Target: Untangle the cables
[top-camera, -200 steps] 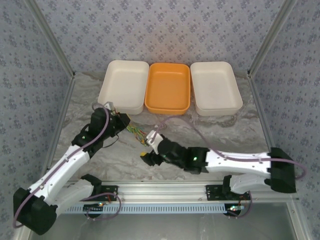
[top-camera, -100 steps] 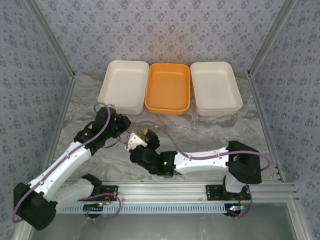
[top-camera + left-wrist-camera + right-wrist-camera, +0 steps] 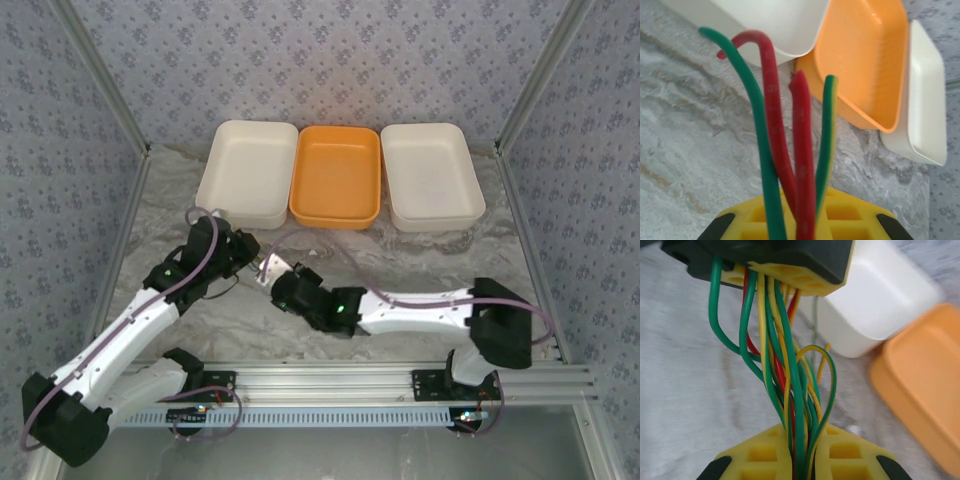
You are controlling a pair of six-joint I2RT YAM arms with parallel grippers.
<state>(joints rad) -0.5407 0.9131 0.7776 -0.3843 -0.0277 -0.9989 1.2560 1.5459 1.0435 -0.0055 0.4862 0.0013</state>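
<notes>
Both clamped on the cables point(image 3: 790, 380): the bundle hangs between left pincer point(image 3: 800, 227) and right pincer point(image 3: 800, 460), well above the desk point(image 3: 420, 265). Best draw them apart slowly; where the strands cross is hard to tell.
</notes>
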